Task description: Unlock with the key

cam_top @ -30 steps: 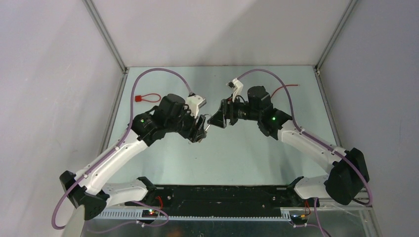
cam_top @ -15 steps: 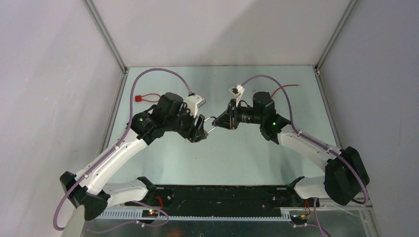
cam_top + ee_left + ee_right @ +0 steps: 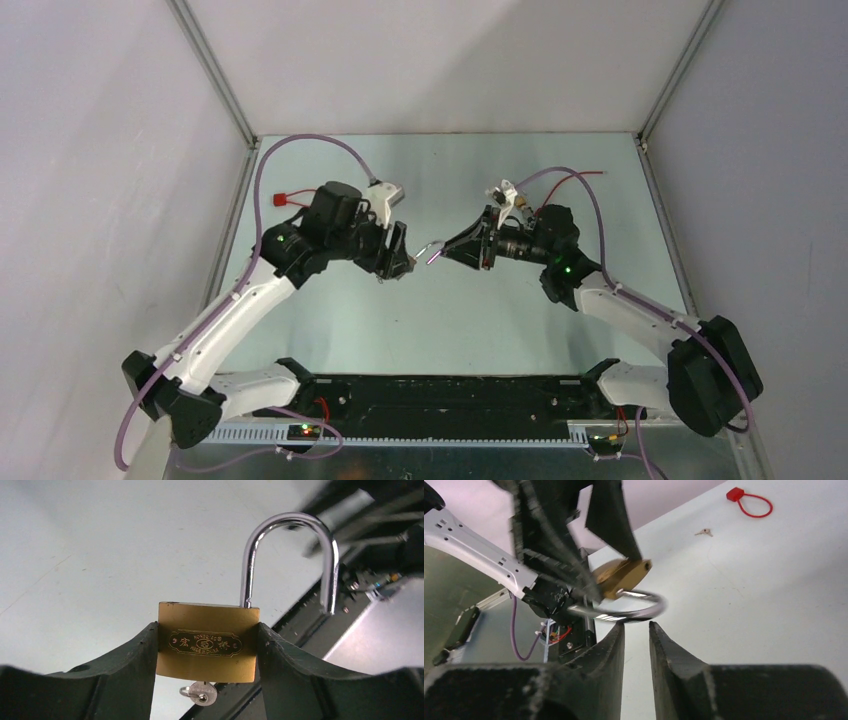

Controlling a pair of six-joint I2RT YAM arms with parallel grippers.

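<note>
A tiny silvery key is seen only by its head, hanging under the bottom face of the padlock; its blade is hidden, so it cannot be told how deep it is seated. The padlock, a small brass block with a stamped oval label, is clamped upright at its two sides between the left fingers, and its steel shackle is raised with one leg clear of the body. A second key is laid flat on the surface, well apart from the padlock.
</note>
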